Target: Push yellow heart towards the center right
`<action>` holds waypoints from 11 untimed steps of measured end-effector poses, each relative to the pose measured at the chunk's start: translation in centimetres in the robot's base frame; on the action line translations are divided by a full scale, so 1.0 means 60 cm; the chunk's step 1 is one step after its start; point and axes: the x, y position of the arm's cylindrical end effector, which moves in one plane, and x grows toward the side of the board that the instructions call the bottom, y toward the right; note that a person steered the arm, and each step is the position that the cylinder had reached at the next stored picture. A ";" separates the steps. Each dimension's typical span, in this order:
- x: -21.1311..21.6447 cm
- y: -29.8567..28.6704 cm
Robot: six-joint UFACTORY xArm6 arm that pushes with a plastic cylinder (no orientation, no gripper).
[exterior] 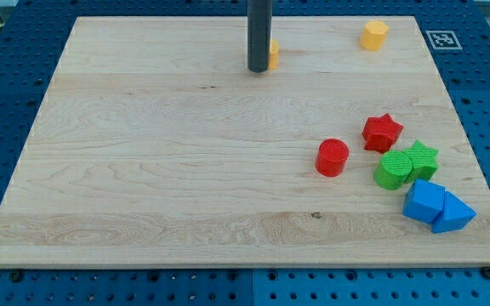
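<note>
My tip (258, 70) is near the view's top, at the middle of the board. A yellow block (274, 54) sits just behind it on its right side, mostly hidden by the rod; its shape cannot be made out, and touch cannot be told. Another yellow block (374, 35), hexagon-like, lies at the view's top right, apart from the tip.
A red star (382, 132), a red cylinder (333, 157), a green cylinder (391, 170), a green star (421, 159) and two blue blocks (424, 201) (452, 212) cluster at the view's lower right. A marker tag (441, 39) is off the board's top right corner.
</note>
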 end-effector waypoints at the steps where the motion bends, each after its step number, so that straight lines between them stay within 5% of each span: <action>1: -0.047 -0.047; 6: -0.046 -0.032; 11: 0.010 0.193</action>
